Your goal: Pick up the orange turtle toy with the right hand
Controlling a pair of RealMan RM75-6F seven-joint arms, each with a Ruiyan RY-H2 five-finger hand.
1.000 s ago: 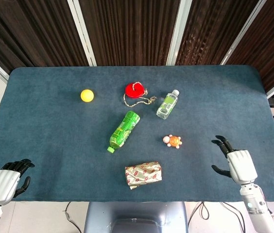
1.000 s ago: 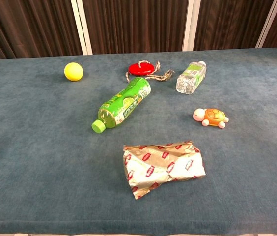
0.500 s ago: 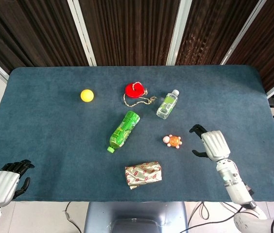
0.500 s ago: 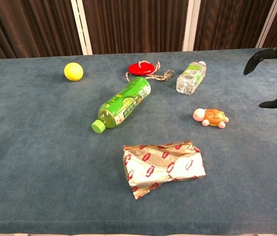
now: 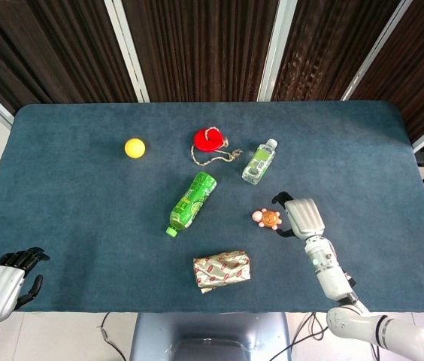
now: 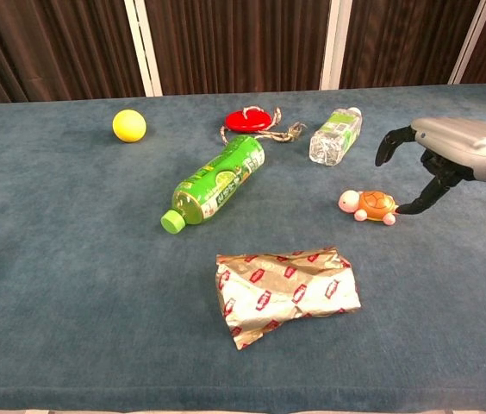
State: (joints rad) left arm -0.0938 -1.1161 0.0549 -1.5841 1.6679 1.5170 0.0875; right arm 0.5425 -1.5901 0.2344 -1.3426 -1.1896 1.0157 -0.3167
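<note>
While the right hand [image 6: 450,147] is down at table level with fingers [image 6: 386,145] spread and holding nothing, the orange turtle toy [image 6: 370,206] lies just in front of them; thumb tip beside its shell.

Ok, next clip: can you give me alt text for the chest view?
The robot's right hand reaches in from the right, fingers spread around but not closed on an orange turtle toy on a blue table. Also there: a green bottle, a crumpled foil packet, a clear bottle, a yellow ball.
</note>
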